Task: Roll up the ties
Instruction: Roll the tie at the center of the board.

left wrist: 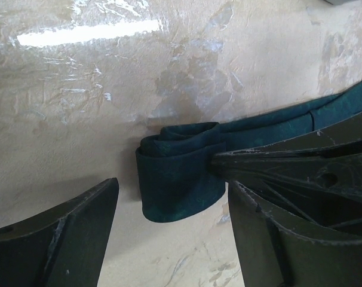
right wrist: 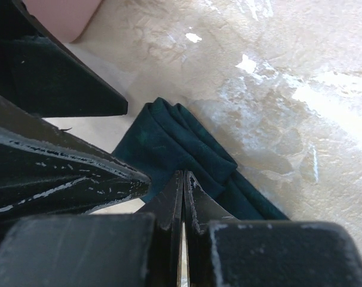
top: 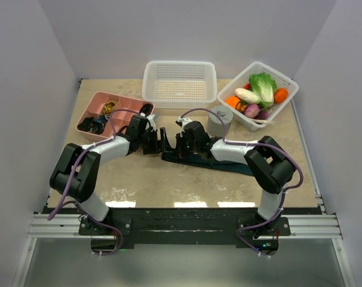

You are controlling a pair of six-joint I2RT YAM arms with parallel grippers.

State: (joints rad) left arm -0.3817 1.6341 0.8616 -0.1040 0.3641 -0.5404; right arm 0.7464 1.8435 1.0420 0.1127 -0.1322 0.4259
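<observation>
The dark teal tie [top: 229,164] lies flat across the table's middle, and its left end is folded into a loose roll [left wrist: 181,179]. The roll also shows in the right wrist view [right wrist: 169,140]. My left gripper [top: 162,142] is open, with its fingers [left wrist: 67,233] spread on either side of the roll and not touching it [left wrist: 172,185]. My right gripper [top: 180,148] is shut. Its tips [right wrist: 184,176] are at the roll itself, and I cannot tell whether any fabric is pinched between them. Its fingers [left wrist: 288,164] also show in the left wrist view.
A pink divided tray [top: 100,94] with small items sits at the back left. A white basket [top: 180,63] is at the back centre, and a white basket of vegetables [top: 291,98] at the back right. A grey cylinder [top: 220,119] stands just behind the right gripper.
</observation>
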